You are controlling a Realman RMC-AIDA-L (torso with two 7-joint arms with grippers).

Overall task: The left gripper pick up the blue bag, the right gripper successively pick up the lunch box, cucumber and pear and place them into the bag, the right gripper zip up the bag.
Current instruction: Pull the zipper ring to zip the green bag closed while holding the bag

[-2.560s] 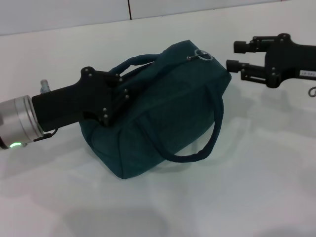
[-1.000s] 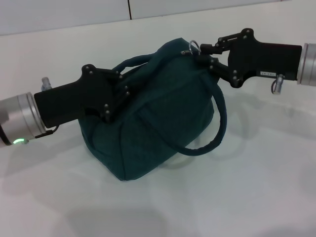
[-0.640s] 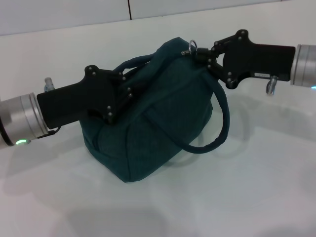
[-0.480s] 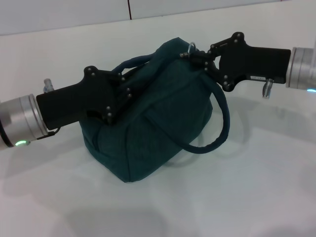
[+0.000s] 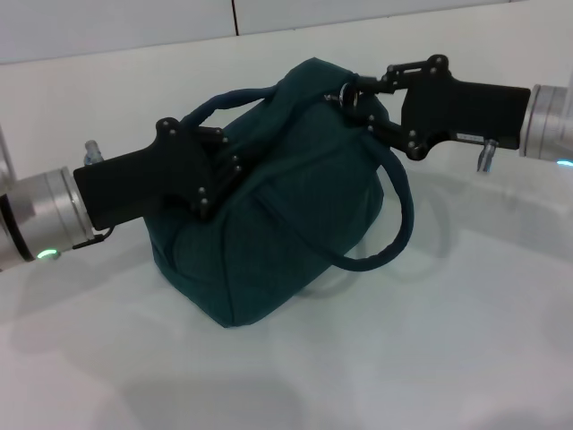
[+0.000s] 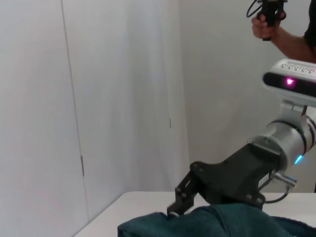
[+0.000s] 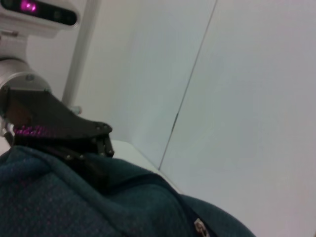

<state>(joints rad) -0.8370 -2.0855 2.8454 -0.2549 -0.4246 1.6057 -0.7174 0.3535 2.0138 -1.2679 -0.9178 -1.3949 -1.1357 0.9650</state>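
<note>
Your left gripper (image 5: pixel 218 170) pinches the soft, floppy dark-teal fabric bag (image 5: pixel 277 215); your right gripper (image 5: pixel 360 97) is opening at its small metal zip ring (image 5: pixel 351 91): close on it, then pull gently

The blue bag (image 5: pixel 286 215) rests on the white table (image 5: pixel 448 358).

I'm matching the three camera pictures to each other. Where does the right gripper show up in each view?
Head view: the right gripper is at the upper right, its tips at the zipper end on top of the blue bag.
Left wrist view: lower right, above the bag's top edge.
Right wrist view: not in it; the black gripper there is the left gripper.
Shared landmark: the blue bag.
</note>
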